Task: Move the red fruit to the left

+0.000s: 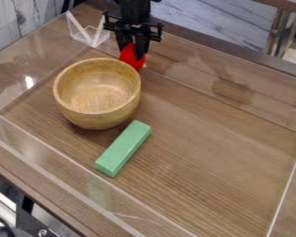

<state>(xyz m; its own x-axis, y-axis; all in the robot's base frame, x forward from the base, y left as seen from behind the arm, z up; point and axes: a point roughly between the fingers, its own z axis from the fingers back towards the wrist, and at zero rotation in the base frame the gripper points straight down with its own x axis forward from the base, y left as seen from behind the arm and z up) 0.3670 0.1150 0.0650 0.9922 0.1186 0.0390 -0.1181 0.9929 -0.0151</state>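
One red fruit [129, 58] sits at the upper centre-left of the frame, just behind the far rim of a single wooden bowl [96, 95], which takes up the left of the picture. One green block [123, 148], long and rectangular, lies at a slant below and to the right of the bowl, in the lower middle, apart from it. One dark gripper [132, 42] comes in from the top of the frame, directly above the fruit, with its lower end at the fruit's upper part. Its jaws look parted, one side to either side of the fruit's top, but how wide they stand is too small and dark to make out; whether they grip the fruit or merely touch it cannot be told. All of these are at one wooden table [213, 120], whose surface runs across most of the view. At the left, one pale, see-through angular thing [85, 31] shows near the top, beside the gripper. Neither the bowl nor the green block shows any readable writing, label or brand.
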